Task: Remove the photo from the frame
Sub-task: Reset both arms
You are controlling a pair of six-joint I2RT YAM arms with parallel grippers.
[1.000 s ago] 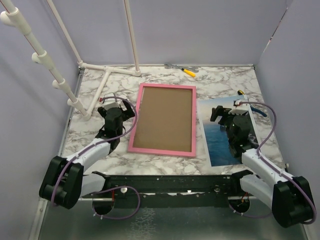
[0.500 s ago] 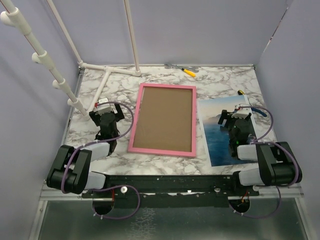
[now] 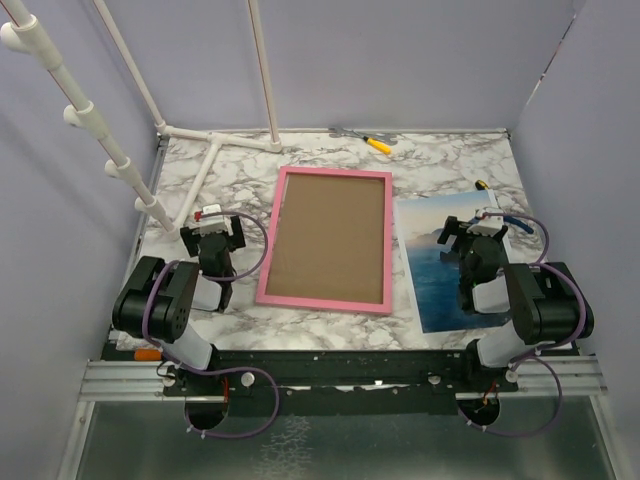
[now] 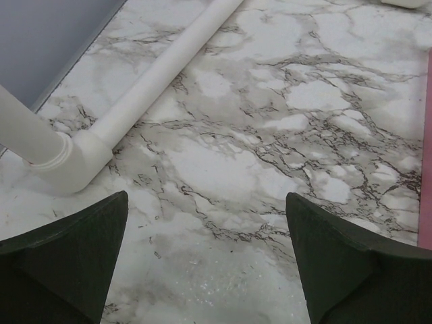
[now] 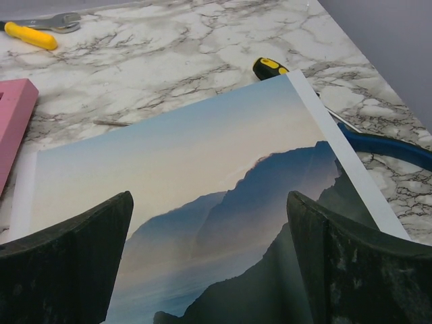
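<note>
With the photo (image 3: 425, 285) free beside the frame (image 3: 330, 240), lift your right end effector (image 3: 472, 226) straight up; it and the left end effector (image 3: 212, 229) both gape empty.

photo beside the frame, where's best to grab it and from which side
Its far right corner, approached from the right. The photo lies flat on the table, but that corner seems to rest on a screwdriver, likely leaving room for a pincer finger underneath.
</note>
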